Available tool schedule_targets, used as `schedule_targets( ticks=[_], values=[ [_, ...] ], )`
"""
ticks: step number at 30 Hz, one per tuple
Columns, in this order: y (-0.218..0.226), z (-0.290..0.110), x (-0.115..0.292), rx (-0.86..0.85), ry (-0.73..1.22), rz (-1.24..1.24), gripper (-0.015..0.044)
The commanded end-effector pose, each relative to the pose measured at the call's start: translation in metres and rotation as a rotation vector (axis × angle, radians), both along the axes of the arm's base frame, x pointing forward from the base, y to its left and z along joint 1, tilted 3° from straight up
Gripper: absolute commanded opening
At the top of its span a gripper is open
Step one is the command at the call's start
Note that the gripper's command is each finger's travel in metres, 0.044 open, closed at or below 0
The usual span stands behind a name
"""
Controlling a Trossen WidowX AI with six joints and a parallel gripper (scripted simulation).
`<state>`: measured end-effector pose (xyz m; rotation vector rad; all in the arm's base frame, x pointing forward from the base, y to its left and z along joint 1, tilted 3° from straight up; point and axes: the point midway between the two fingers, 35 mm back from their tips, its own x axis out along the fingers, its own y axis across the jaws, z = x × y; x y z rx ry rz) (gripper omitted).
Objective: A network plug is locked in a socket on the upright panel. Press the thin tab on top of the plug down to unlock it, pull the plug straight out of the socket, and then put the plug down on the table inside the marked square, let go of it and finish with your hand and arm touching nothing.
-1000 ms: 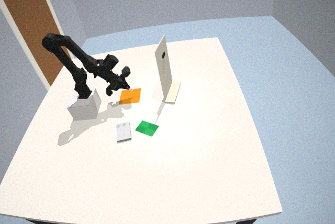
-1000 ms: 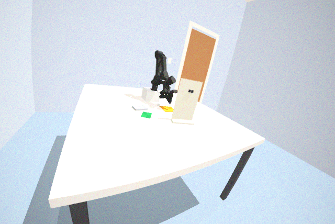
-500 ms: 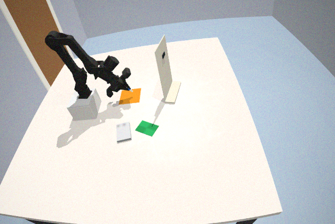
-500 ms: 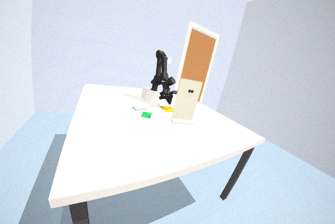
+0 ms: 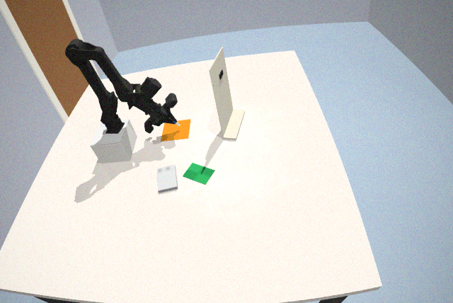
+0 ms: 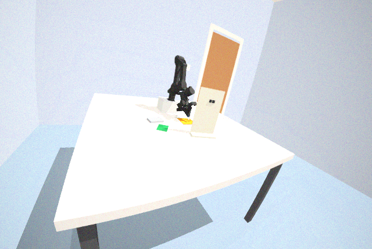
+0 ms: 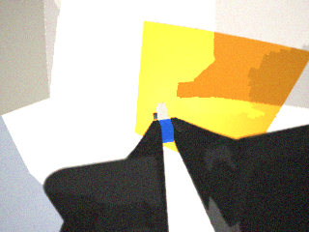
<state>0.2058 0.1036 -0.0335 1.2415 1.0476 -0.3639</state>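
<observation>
My gripper [image 5: 175, 122] [image 7: 166, 123] is shut on the small plug, seen as a blue body [image 7: 167, 132] with a pale front end that sticks out past the fingertips. In the top view the plug [image 5: 178, 124] is a tiny pale tip, held above the orange square [image 5: 183, 132] [image 6: 188, 122] [image 7: 169, 58]. The gap between plug and table is hard to judge. The plug's thin tab is too small to make out. The upright cream panel [image 5: 222, 100] [image 6: 206, 114] stands beyond, its dark socket [image 5: 221, 74] high up and apart from the gripper.
A flat green patch [image 5: 192, 173] [image 6: 162, 127] and a low light-grey box [image 5: 167, 179] [image 6: 154, 119] lie on the table to one side. The panel has a cream foot [image 5: 233, 125] [image 6: 202, 135]. The arm stands on a pale block [image 5: 117, 151] [image 6: 163, 105].
</observation>
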Motion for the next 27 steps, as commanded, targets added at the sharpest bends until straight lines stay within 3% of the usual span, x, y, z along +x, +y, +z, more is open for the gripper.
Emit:
schedule_targets(
  ticks=[1,27],
  values=[
    [-0.001,-0.004,-0.001,-0.001,0.005,-0.004,0.0],
    [-0.002,-0.017,-0.005,-0.001,0.006,-0.004,0.0]
  ],
)
